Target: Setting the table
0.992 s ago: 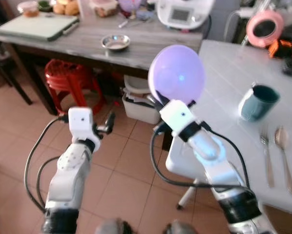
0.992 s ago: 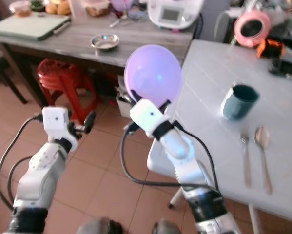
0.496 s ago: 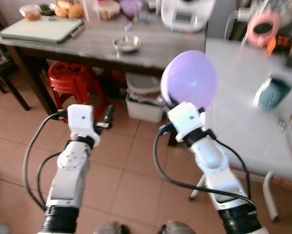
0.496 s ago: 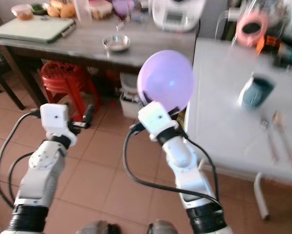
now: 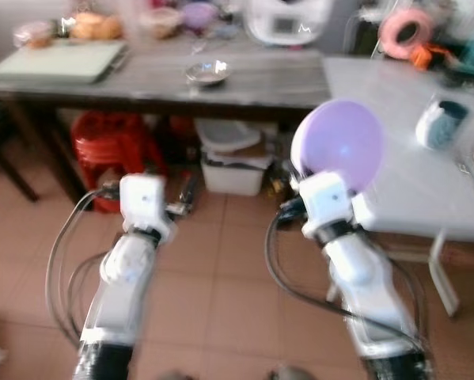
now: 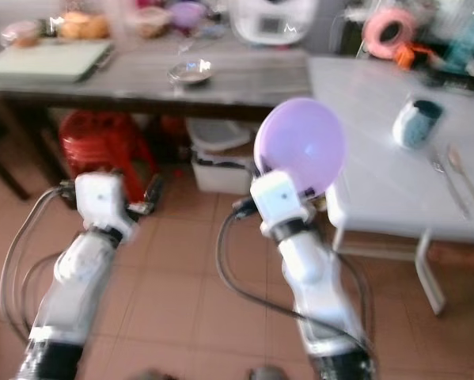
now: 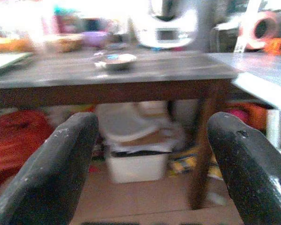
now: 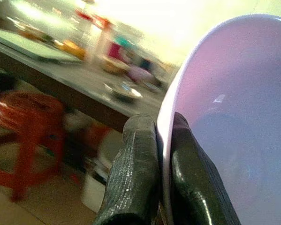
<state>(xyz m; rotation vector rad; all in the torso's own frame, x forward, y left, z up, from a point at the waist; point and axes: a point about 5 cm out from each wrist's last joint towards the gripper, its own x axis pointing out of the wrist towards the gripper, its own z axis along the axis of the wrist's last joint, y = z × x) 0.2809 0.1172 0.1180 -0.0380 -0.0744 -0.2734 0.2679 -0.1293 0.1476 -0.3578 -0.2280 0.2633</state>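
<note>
Between the right gripper's (image 8: 161, 164) pinching fingers, a purple bowl (image 5: 337, 145) is carried rim-gripped, apparently for the white table (image 5: 395, 119) beyond; the left gripper (image 7: 149, 164) is held spread.

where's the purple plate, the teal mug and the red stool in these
purple plate (image 5: 337, 145), left eye view, middle of its face, held up at its rim by the right gripper
teal mug (image 6: 416, 123), right eye view, on its side wall, standing on the white table
red stool (image 5: 110, 139), left eye view, on its seat

Head views motion-blurred: items along far edge of wooden table (image 5: 244, 79) unidentifiable; purple plate (image 8: 234, 136) wholly in frame, hiding right gripper fingers (image 8: 135, 173) tips.
</note>
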